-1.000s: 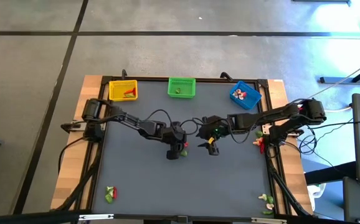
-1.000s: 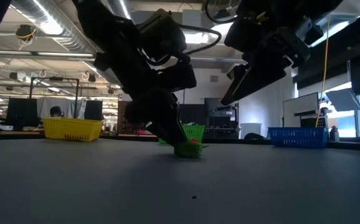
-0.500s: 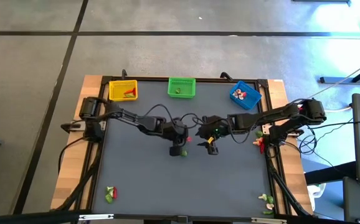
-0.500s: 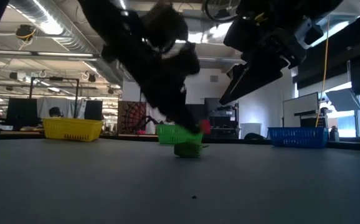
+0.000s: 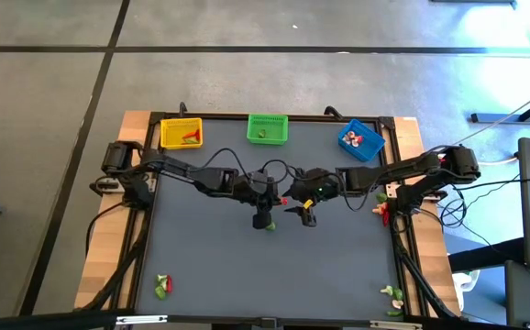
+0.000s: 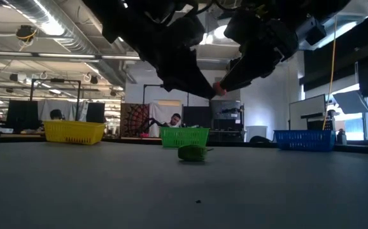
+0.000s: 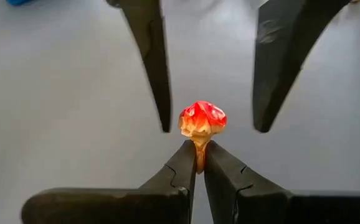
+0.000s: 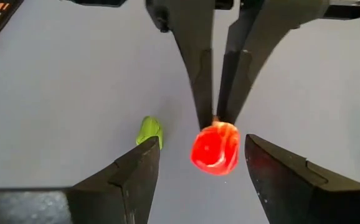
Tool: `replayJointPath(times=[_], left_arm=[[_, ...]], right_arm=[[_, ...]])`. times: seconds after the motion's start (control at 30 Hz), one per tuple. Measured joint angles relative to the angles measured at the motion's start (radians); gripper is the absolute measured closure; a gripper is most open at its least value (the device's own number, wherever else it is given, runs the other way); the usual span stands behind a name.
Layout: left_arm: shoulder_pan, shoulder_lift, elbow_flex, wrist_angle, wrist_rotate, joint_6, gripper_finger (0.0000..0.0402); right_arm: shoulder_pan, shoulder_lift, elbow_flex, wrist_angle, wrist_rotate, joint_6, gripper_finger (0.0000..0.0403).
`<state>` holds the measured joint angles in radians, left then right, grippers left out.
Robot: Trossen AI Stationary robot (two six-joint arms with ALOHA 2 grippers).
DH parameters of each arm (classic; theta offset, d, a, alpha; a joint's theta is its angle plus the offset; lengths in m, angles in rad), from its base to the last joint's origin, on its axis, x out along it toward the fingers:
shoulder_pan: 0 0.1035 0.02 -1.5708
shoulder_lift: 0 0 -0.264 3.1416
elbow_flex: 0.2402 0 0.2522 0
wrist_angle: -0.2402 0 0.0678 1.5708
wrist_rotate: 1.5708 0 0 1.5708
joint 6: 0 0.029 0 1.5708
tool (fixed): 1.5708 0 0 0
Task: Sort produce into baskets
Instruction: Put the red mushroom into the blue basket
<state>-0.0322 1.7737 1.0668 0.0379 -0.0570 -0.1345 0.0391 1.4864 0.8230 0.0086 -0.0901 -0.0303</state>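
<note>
Left claw [image 7: 197, 163] is up off the dark grey desk [image 5: 210, 266] near its middle, pinching the pale stem of a small red-capped toy mushroom piece [image 7: 202, 121]. Right claw [image 8: 200, 163] faces it tip to tip, fingers spread, the red cap sitting between them with gaps on both sides. A small green toy vegetable piece [image 6: 192, 152] lies on the desk just below both claws, touching neither.
</note>
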Motion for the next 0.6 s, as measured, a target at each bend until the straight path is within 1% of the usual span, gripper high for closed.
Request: replayJointPath(times=[0.1,0.2,0.37,0.5,0.6], left_arm=[[-0.001,0.000,0.000,0.011,0.002,0.000,0.0377],[-0.001,0.000,0.000,0.011,0.004,0.000,0.0377],[-0.001,0.000,0.000,0.010,0.003,0.000,0.0377],[-0.001,0.002,0.000,0.014,0.003,-0.050,0.0377],[0.001,0.003,0.000,0.015,0.003,-0.067,0.0373]], right_arm=[[0.000,0.000,0.000,-0.003,0.012,0.001,0.0178],[0.000,0.000,0.000,0.000,0.012,0.001,0.0203],[0.000,0.000,0.000,0.006,0.012,-0.004,0.0271],[0.000,0.000,0.000,0.006,0.012,-0.059,0.0326],[0.000,0.000,0.000,0.005,0.012,-0.081,0.0355]])
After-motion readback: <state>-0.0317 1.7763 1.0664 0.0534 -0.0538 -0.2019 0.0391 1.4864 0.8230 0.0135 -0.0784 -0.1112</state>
